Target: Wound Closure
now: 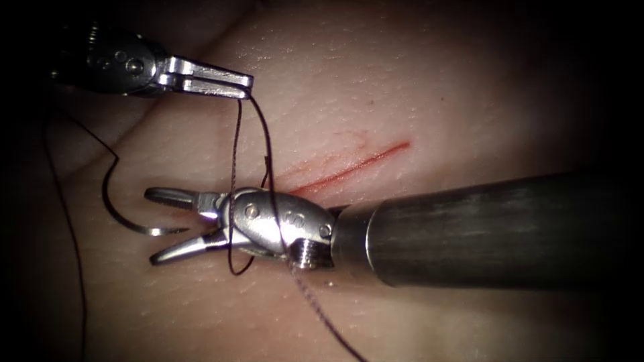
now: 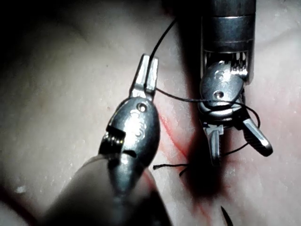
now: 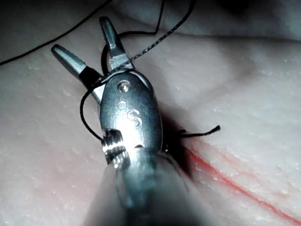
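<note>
The left end effector (image 1: 231, 82) sits above and left of the cut (image 1: 349, 171), its jaws pressed together on the thread (image 1: 236, 144), which drops from its tip down to the right end effector (image 1: 171, 228). That right end effector lies across the cut's left end with its jaws spread, gripping nothing; the thread is looped around its body behind the jaws. The needle (image 1: 127, 214) lies free on the tissue (image 1: 416, 87), left of the cut, not in the tissue, its tip just beside the spread jaws. The right end effector is much the nearer to it, and a short cut end of thread (image 3: 202, 133) sticks out by the cut.
</note>
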`<state>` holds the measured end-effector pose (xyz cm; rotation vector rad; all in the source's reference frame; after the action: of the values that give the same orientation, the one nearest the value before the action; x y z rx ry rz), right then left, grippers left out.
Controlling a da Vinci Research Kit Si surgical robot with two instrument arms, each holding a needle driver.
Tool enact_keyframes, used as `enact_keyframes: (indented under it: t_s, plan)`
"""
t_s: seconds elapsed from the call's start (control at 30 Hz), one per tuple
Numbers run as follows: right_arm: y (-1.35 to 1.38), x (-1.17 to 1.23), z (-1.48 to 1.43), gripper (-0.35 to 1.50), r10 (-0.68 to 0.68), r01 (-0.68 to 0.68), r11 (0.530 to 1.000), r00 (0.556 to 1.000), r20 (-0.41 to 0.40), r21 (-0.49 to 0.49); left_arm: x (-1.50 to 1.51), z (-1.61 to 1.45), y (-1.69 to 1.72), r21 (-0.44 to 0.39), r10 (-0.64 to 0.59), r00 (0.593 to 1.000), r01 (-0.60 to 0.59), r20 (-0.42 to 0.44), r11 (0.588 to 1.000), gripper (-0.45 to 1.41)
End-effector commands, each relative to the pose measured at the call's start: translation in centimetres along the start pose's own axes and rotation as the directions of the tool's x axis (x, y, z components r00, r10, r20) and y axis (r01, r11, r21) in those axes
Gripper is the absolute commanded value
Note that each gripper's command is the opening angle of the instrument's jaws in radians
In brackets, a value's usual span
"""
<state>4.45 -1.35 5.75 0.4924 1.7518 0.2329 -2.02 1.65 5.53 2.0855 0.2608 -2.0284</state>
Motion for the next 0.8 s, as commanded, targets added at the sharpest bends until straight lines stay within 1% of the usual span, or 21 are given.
enact_keyframes:
  t_s: [0.03,0.27,0.57,0.77,0.8]
  plan:
    - [-0.02,-0.03,0.0,1.25,0.006,-0.006,1.0,1.0,-0.009,0.002,-0.09,0.04,0.02,-0.002,-0.003,1.0,0.003,-0.001,1.0,-0.45]
    - [-0.01,0.03,-0.15,1.23,0.012,-0.011,1.0,0.999,-0.034,0.004,-0.35,-0.04,0.17,-0.014,-0.006,1.0,0.006,-0.002,1.0,-0.45]
    - [0.01,0.04,-0.3,1.2,0.013,-0.013,1.0,0.997,-0.071,-0.001,-0.52,-0.18,0.33,-0.011,-0.018,1.0,0.018,-0.015,1.0,-0.45]
    - [0.01,0.08,-0.41,1.16,0.017,-0.017,1.0,0.996,-0.092,-0.001,-0.69,-0.25,0.47,-0.022,-0.028,1.0,0.028,-0.012,0.999,-0.45]
    - [0.01,0.09,-0.44,1.16,0.021,-0.022,1.0,0.995,-0.1,-0.003,-0.75,-0.25,0.53,-0.02,-0.032,0.999,0.031,-0.013,0.999,-0.45]
